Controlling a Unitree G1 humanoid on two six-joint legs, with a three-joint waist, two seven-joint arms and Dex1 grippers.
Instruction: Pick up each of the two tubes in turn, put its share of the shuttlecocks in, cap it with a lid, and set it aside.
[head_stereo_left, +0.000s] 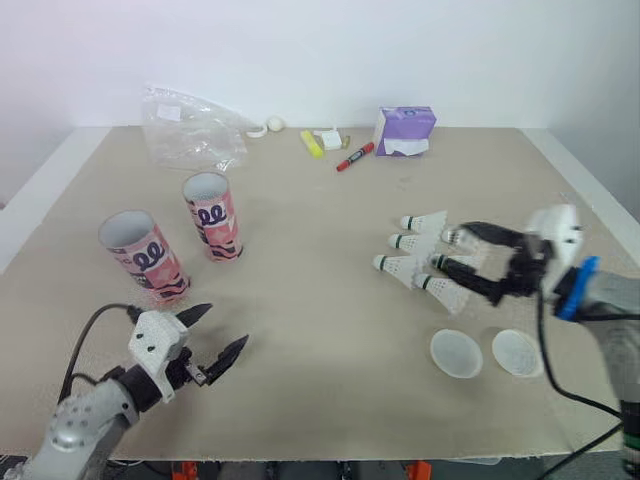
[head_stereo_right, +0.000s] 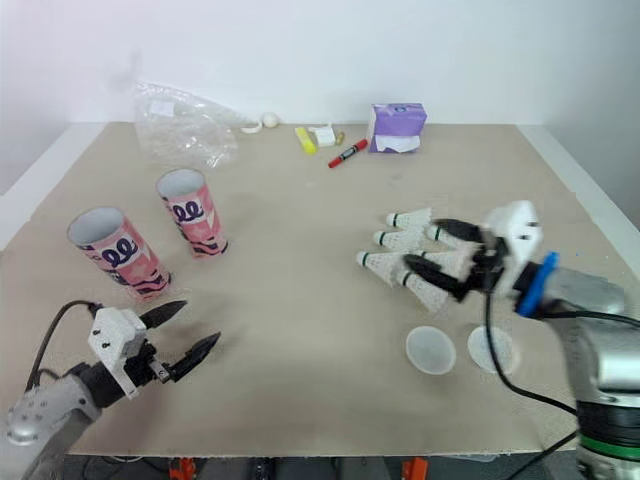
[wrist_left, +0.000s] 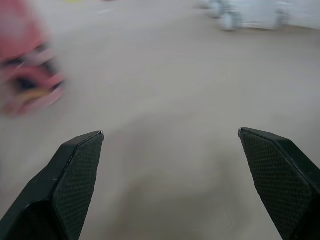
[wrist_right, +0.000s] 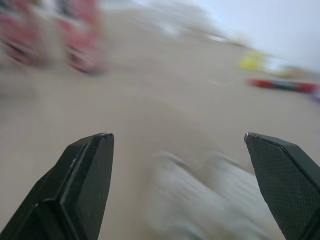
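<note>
Pink tubes (head_stereo_left: 212, 215) stand near the left gripper (head_stereo_left: 228, 325), shuttlecocks (head_stereo_left: 425, 222) by the right gripper (head_stereo_left: 440, 250); wrist views show both gaping, empty.

Blurred in the left wrist view: one tube (wrist_left: 30, 75), a pink smear, and the shuttlecocks (wrist_left: 250, 15), pale blotches. Blurred likewise in the right wrist view: tubes (wrist_right: 50, 35), shuttlecocks, a red marker (wrist_right: 282, 85), something yellow (wrist_right: 252, 61). Partly hidden under the right gripper (head_stereo_left: 442, 250) in the eye views: the nearer shuttlecocks. Too small to name: white bits (head_stereo_left: 268, 127) beside the plastic bag (head_stereo_left: 190, 125).
</note>
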